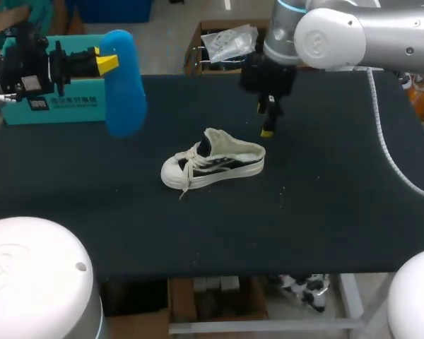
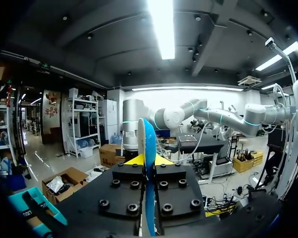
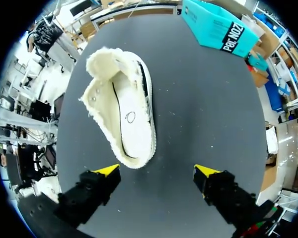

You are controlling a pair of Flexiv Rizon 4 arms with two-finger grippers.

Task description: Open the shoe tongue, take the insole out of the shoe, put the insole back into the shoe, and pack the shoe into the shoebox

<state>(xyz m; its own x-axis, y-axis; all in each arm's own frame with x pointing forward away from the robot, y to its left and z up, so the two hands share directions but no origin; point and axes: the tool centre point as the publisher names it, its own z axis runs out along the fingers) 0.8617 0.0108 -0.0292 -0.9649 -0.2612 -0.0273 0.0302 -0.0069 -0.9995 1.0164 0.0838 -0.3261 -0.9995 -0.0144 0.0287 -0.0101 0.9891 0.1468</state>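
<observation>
Left claw (image 1: 107, 62) pinches blue insole (image 1: 124, 95); right claw (image 3: 156, 171) spread above shoe (image 1: 213, 164); lettered shoebox (image 1: 56, 111) at shoe's ten o'clock.

The right arm (image 1: 371, 32) was smooth silver-grey tubing with a round white joint cap and a thin teal ring. A ribbed white cable (image 1: 390, 141) ran from it toward four o'clock. The right gripper (image 3: 156, 171) and left gripper (image 2: 149, 160) were black blocks with yellow wedge tips, the left's top studded with black screws (image 2: 133, 184).
</observation>
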